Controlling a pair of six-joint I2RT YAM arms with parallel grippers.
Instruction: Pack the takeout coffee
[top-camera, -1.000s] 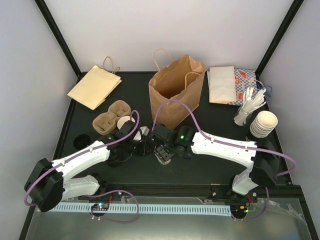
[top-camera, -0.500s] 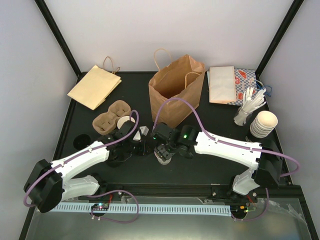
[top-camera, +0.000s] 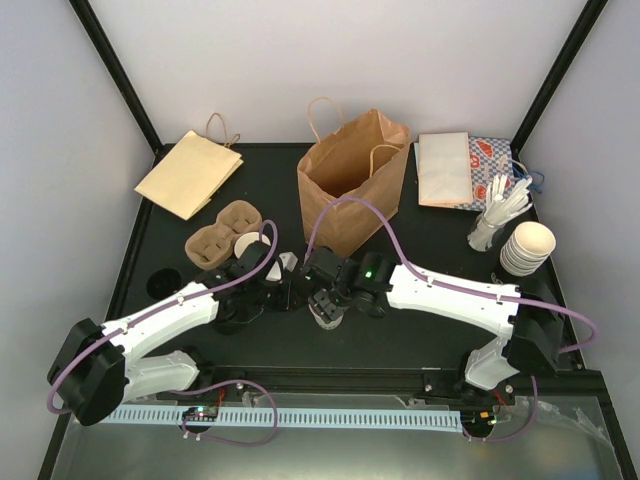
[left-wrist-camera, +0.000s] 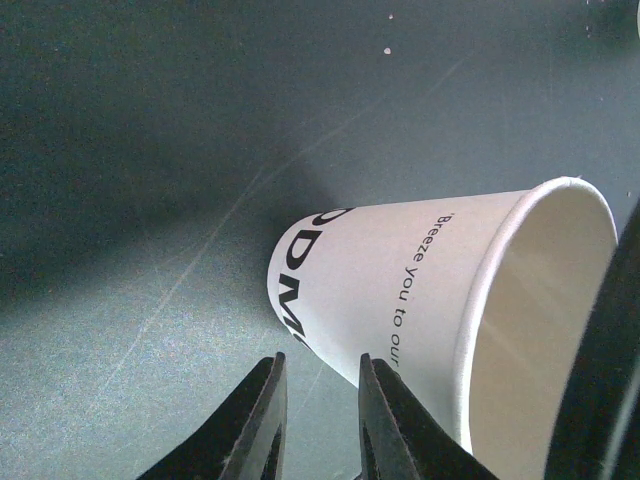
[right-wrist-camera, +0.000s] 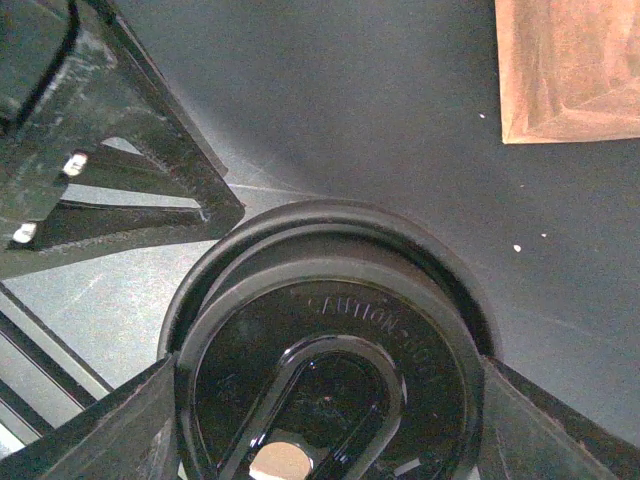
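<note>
The takeout coffee cup is white with dark print and stands upright on the dark table, its open mouth to the right in the left wrist view. In the top view the cup shows just under my right gripper. The left gripper stands narrowly open; bare table shows between its fingers, and the right finger lies against the cup's side. My right gripper is shut on a black plastic lid, one finger at each side of its rim, just above the cup.
An open brown paper bag stands behind the grippers, its corner in the right wrist view. A brown cup carrier holds another white cup. A flat bag lies back left. Nested cups, cutlery and napkins are at right.
The right arm has barely moved with the lid. The left arm and the cup have stayed where they were.
</note>
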